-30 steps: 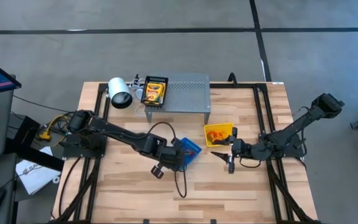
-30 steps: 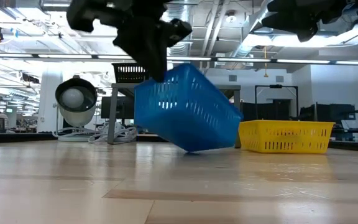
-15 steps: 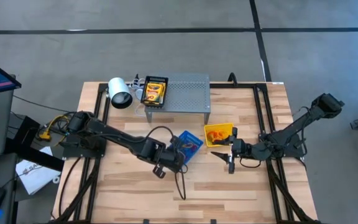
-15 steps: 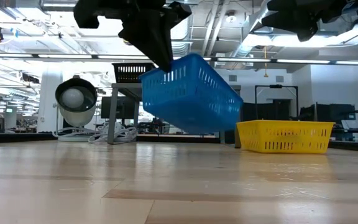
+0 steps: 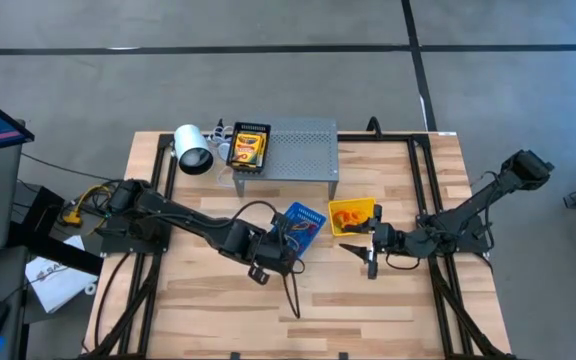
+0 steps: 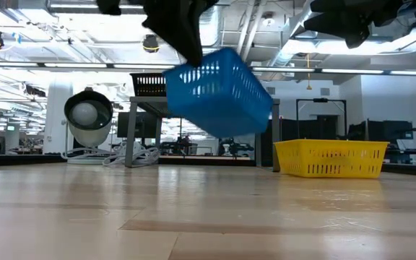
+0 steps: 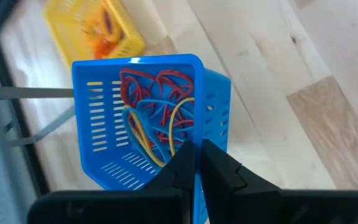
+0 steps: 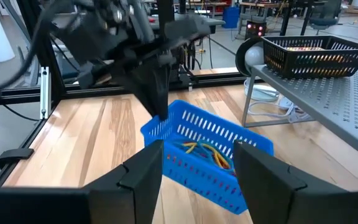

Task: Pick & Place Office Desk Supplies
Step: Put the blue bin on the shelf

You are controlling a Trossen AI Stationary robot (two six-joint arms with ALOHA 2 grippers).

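Note:
A blue plastic basket (image 5: pixel 303 222) with red, yellow and blue band loops (image 7: pixel 157 118) in it hangs tilted above the table's middle, and my left gripper (image 5: pixel 286 243) is shut on it. To its right a yellow basket (image 5: pixel 353 217) with orange items stands on the table. My right gripper (image 5: pixel 370 252) hangs open just on the near side of the yellow basket, holding nothing. A black basket (image 5: pixel 248 147) with a yellow-and-green pack sits on the grey perforated shelf (image 5: pixel 303 150) at the far edge. My left gripper pinches the blue basket's side wall at its rim (image 7: pixel 198 140), near a corner, one finger inside the basket and one outside. The fingers slant down onto the rim from above (image 6: pixel 183 36). The basket hangs below them, tilted and clear of the table.
A white lamp-like cylinder (image 5: pixel 193 150) lies left of the shelf. Cables (image 5: pixel 288 290) trail from the left arm over the near half of the wooden table (image 5: pixel 198 310). Black frame rails run along the table's left and right sides.
My left gripper has risen and turned, carrying the blue basket toward the table's far edge. The basket, whose lower corner was down at the table, now hangs clear of it and less steeply tipped.

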